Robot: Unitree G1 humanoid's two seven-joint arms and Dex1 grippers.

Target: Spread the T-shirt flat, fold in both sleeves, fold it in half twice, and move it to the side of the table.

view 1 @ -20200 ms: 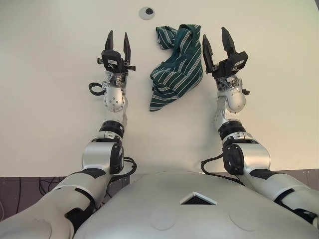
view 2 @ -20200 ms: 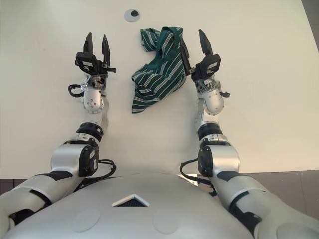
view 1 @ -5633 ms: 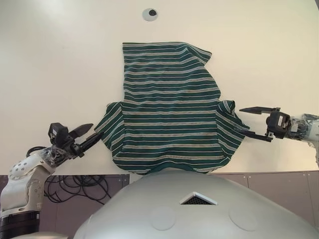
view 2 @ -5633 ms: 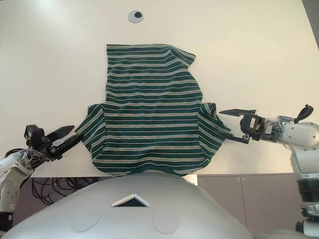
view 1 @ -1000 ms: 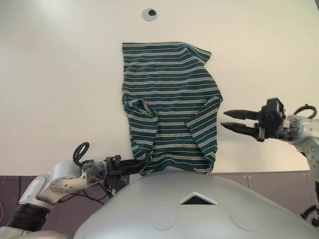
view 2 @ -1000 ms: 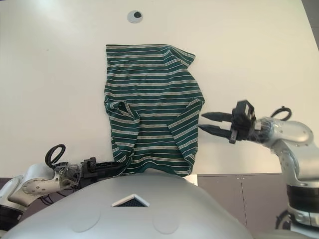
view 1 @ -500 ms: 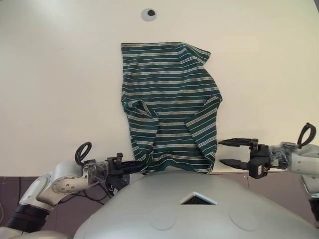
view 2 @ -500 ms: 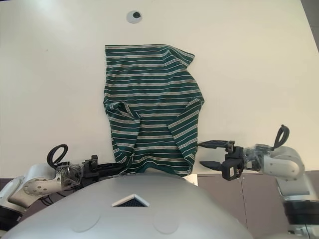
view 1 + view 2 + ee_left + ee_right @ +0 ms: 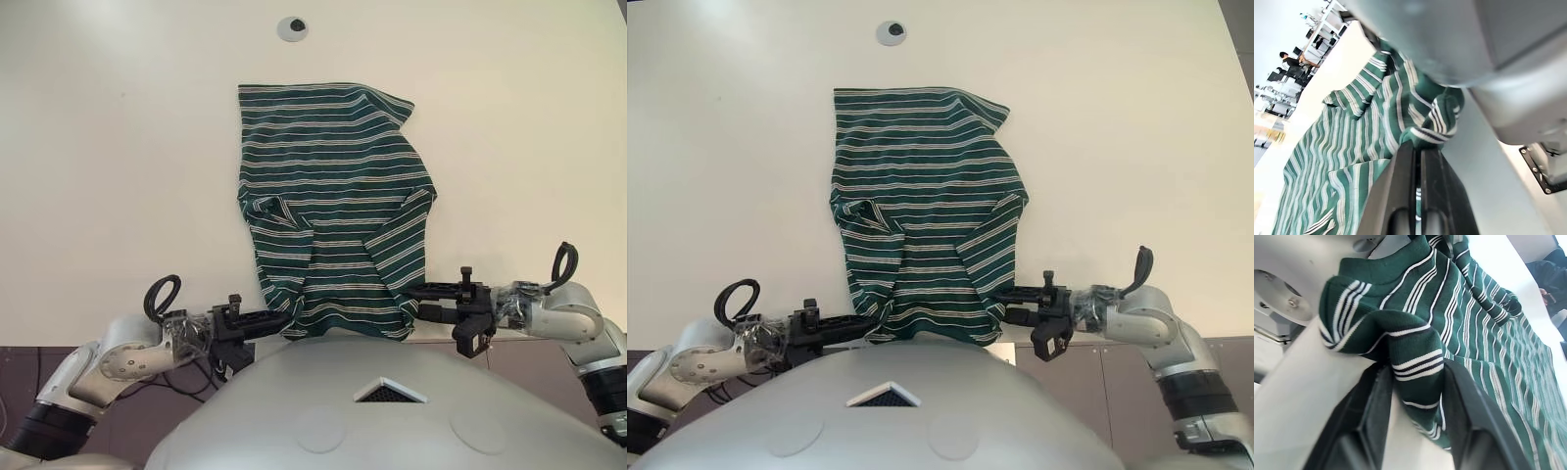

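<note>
The green, white-striped T-shirt (image 9: pixel 333 186) lies lengthwise on the white table (image 9: pixel 118 176) with both sleeves folded in over its middle. Its near end hangs at the table's front edge. My left gripper (image 9: pixel 281 317) is at the near left corner, fingers pressed together on the hem (image 9: pixel 1425 132). At the near right corner my right gripper (image 9: pixel 419 302) holds a bunched fold of the collar end (image 9: pixel 1410 352) between its two fingers (image 9: pixel 1376 396).
A small round grey grommet (image 9: pixel 291 27) sits in the table beyond the shirt's far end. Bare tabletop lies to the left and to the right (image 9: pixel 529 147) of the shirt. Both arms reach in low along the table's front edge.
My right gripper swung in from the right side, came to the near right corner and closed on the fabric. The left gripper stays shut on the near left corner, barely moved.
</note>
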